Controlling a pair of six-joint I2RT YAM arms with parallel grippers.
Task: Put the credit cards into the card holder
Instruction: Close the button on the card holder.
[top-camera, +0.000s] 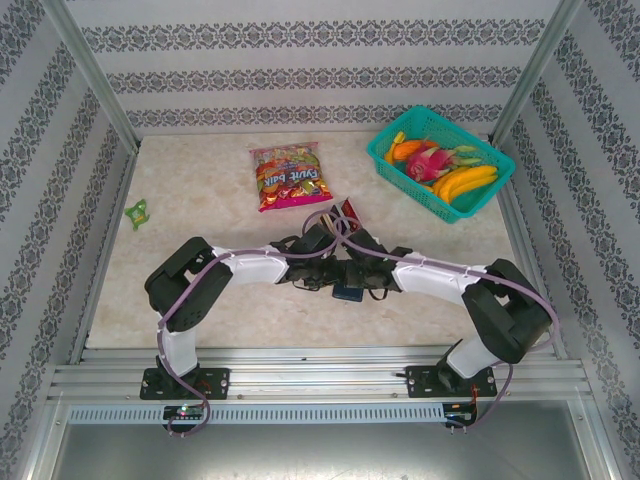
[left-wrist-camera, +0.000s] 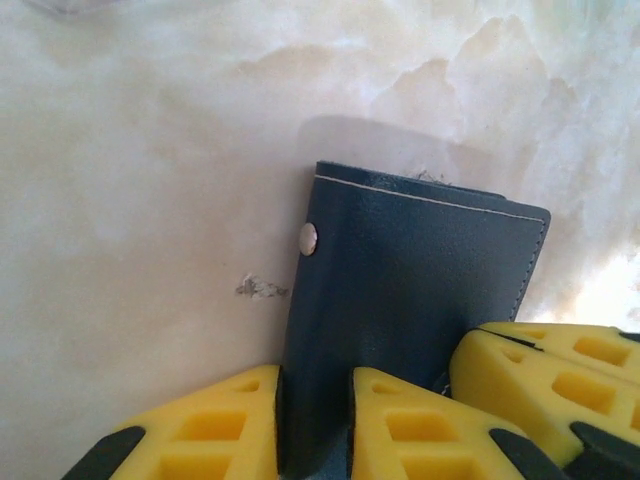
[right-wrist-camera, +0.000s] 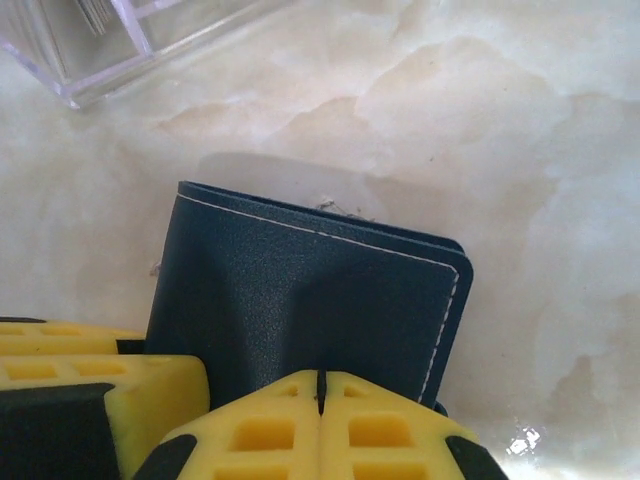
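The card holder (left-wrist-camera: 400, 290), dark navy with white stitching and a metal stud, lies folded on the marble table top. My left gripper (left-wrist-camera: 315, 400) is shut on its near left edge, a yellow finger on each side. My right gripper (right-wrist-camera: 320, 380) is shut on a thin leaf of the card holder (right-wrist-camera: 300, 300); its fingers (left-wrist-camera: 540, 370) show beside the left ones. From above, both grippers meet over the card holder (top-camera: 347, 292) mid-table. The credit cards (top-camera: 346, 212), red and pale edges, stand just behind the arms in a clear plastic box (right-wrist-camera: 120, 45).
A colourful snack bag (top-camera: 290, 175) lies at the back centre. A teal basket (top-camera: 378, 155) of toy fruit sits at the back right. A small green object (top-camera: 137, 212) rests by the left wall. Patterned walls and metal posts enclose the table.
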